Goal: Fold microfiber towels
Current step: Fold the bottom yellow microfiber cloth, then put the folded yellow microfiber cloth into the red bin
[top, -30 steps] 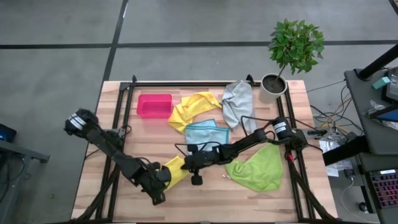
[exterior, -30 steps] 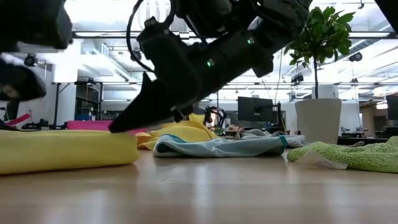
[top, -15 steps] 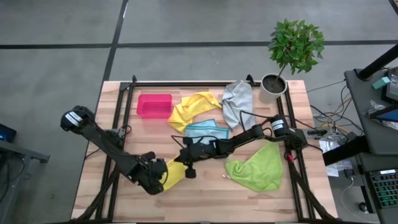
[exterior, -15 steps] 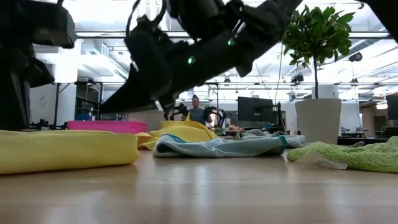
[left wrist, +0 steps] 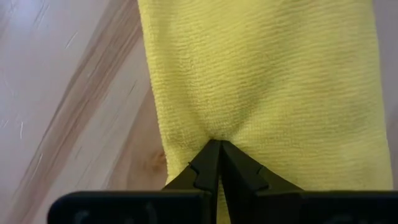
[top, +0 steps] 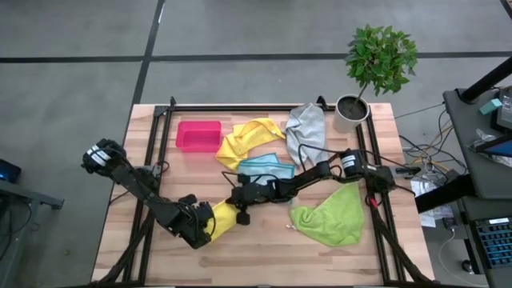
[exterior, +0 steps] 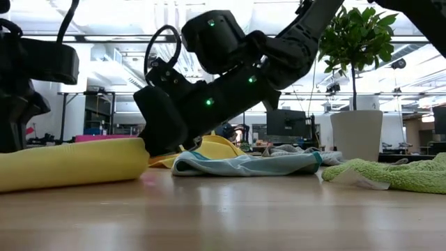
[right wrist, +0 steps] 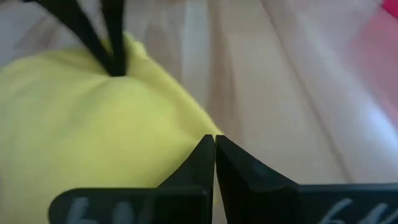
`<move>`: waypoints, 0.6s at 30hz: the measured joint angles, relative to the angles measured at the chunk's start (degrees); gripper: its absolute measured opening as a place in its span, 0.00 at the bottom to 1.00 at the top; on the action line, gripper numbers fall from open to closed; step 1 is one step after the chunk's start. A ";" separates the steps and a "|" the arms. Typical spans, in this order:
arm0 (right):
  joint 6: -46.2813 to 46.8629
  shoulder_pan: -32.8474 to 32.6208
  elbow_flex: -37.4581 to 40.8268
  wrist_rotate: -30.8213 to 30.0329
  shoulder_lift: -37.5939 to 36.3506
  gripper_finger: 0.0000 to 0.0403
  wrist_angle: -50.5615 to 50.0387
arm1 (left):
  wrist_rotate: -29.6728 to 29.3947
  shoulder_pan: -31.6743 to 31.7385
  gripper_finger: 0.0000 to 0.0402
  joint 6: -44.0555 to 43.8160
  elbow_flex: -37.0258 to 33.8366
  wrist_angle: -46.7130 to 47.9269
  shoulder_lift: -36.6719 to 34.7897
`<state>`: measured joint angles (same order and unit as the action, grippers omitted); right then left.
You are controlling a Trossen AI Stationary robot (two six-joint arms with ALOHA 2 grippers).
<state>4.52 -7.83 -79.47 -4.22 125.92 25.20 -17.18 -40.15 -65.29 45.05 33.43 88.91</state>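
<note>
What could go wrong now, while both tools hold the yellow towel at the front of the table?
1. Both the left tool and the right tool are shut on small pinches of the yellow towel; the cloth could slip out during the fold.
2. The tools sit close together, so the arms might bump.
3. The light blue towel lies right beside the right arm and could be dragged along.
</note>
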 joint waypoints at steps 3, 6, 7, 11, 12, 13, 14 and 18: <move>-0.90 -0.07 0.01 0.16 -1.06 0.02 -0.72 | 0.27 0.01 0.01 -0.34 0.30 0.20 -0.34; -2.26 -0.03 0.03 0.12 -2.88 0.02 -2.11 | 0.45 0.01 0.01 -0.31 1.25 0.17 -0.83; -2.72 -0.01 0.11 0.09 -3.45 0.02 -2.70 | 0.46 0.01 0.01 -0.31 1.51 0.09 -1.00; -4.39 -0.55 1.02 0.12 -6.09 0.02 -4.92 | 0.63 0.01 0.01 -0.38 2.16 0.08 -2.03; -4.57 -0.75 1.30 0.12 -6.69 0.02 -5.54 | 0.82 0.01 0.01 -0.39 2.23 0.11 -2.47; -4.77 -0.87 1.71 0.13 -7.35 0.02 -5.63 | 0.95 0.01 0.01 -0.40 2.34 0.17 -2.84; -5.12 -1.09 2.46 0.13 -8.23 0.02 -5.65 | 0.95 0.03 0.01 -0.40 2.48 0.02 -3.29; -5.90 -1.43 6.31 0.10 -11.81 0.02 -5.77 | 1.06 0.30 0.01 -0.50 2.48 0.11 -5.06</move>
<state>-1.38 -9.26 -73.17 -4.12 114.10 19.43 -16.12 -39.85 -65.79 47.53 33.54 83.84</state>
